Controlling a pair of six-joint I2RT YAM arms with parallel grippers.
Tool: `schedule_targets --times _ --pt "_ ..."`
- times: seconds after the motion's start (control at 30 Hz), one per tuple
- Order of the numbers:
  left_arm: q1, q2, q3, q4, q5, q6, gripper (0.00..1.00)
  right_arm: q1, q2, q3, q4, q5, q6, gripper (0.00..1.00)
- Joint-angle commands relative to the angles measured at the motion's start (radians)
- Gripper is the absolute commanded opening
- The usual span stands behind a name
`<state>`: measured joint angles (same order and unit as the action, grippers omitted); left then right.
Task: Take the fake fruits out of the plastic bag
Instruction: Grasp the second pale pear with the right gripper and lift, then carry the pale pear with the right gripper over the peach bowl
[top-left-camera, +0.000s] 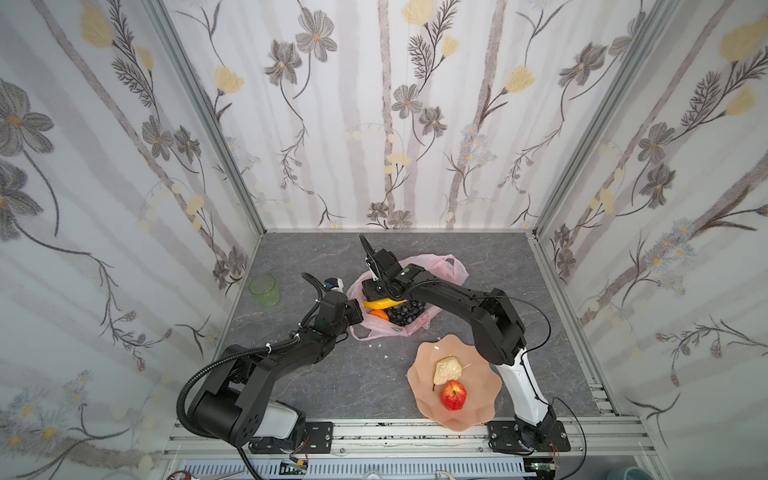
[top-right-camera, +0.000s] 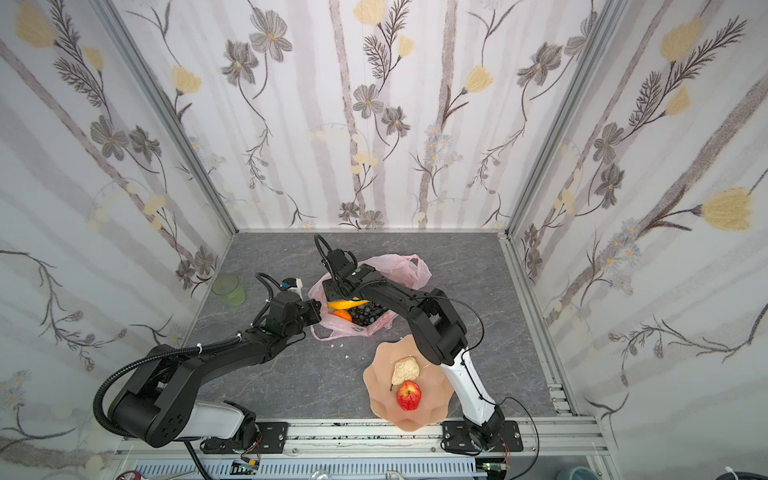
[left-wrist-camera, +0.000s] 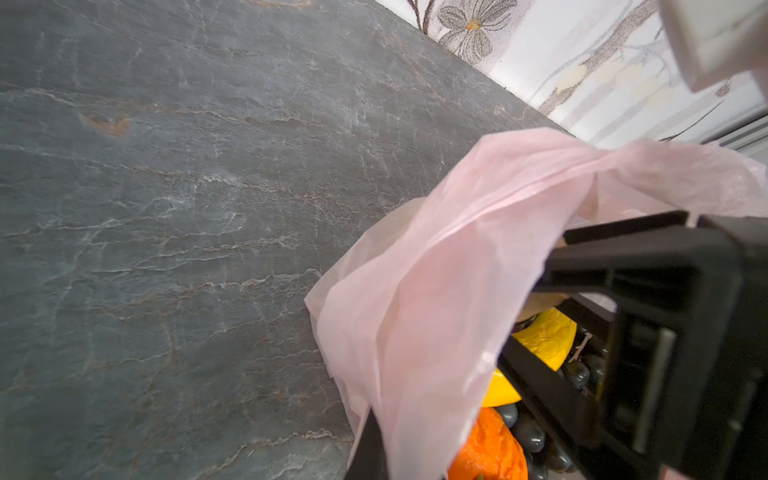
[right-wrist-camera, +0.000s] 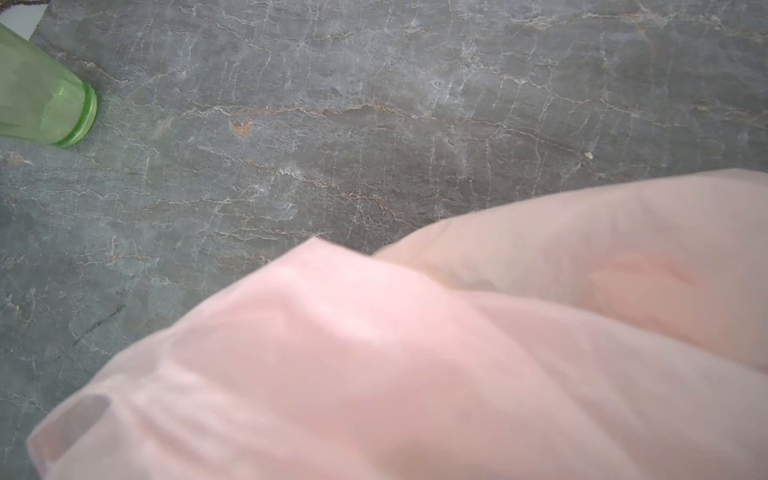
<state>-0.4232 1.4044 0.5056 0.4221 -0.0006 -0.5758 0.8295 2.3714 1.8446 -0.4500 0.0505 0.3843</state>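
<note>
Grey veined tabletop (top-left-camera: 353, 386) holds the plastic bag (top-left-camera: 386, 330); floral walls (top-left-camera: 353, 104) enclose it.

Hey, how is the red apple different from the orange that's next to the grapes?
Colour: the apple is red, the orange is orange.
Place: the apple lies on the peach wavy-edged plate, outside the pink plastic bag; the orange sits inside the bag, beside the grape bunch.
Visibility: the apple shows whole, while the orange is partly covered by the bag's edge.
Both are small toy fruits.
</note>
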Motion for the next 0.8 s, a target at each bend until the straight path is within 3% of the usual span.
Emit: schedule_targets --times 0.0,0.77 --pt "0.004 -0.005 -0.004 0.02 -0.016 -0.009 0.07 0.0 -0.051 -0.041 0.036 0.003 -0.001 0.61" --pt "0.006 0.003 0.002 0.019 -0.003 -0.006 0.07 0.051 -0.485 -0.44 0.068 0.006 0.041 0.59"
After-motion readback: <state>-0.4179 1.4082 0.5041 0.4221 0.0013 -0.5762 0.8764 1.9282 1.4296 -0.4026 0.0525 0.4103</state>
